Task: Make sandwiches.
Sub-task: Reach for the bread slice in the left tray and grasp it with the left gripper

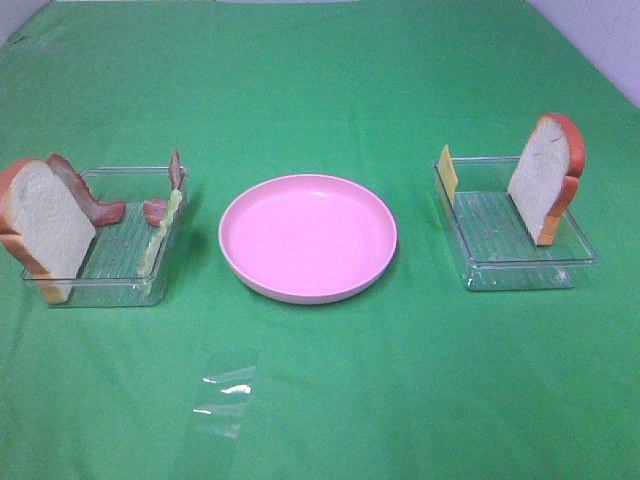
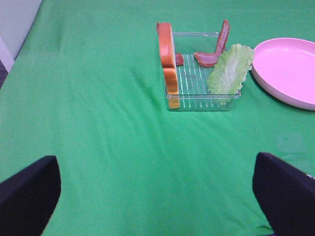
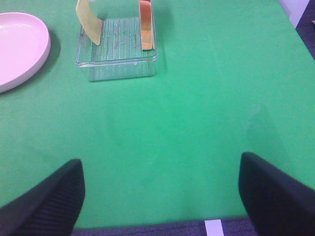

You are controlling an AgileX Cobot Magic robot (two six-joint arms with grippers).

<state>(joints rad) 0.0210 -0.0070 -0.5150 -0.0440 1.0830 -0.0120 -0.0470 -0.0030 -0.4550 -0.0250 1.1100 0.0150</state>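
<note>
The sandwich parts stand in two clear trays. The left tray [image 1: 95,295] holds a bread slice [image 1: 45,225] on edge, bacon strips [image 1: 92,203] and a pale green lettuce leaf [image 1: 160,232]. In the right tray [image 1: 520,272] a yellow cheese square [image 1: 448,172] and a second bread slice [image 1: 547,178] lean against opposite walls. Between the trays lies the pink plate [image 1: 308,237], bare. My left gripper [image 2: 157,201] is open over the cloth, well short of the bread [image 2: 168,64], bacon [image 2: 214,49] and lettuce [image 2: 229,69]. My right gripper [image 3: 162,196] is open too, far from the cheese [image 3: 88,22] and bread [image 3: 145,24]. Neither arm shows in the high view.
A green cloth covers the whole table. A small clear plastic piece [image 1: 228,395] lies on it in front of the plate. The plate's rim shows beside each tray, as the pink plate [image 2: 290,69] and the pink plate [image 3: 19,49]. A white wall borders the table's back corners.
</note>
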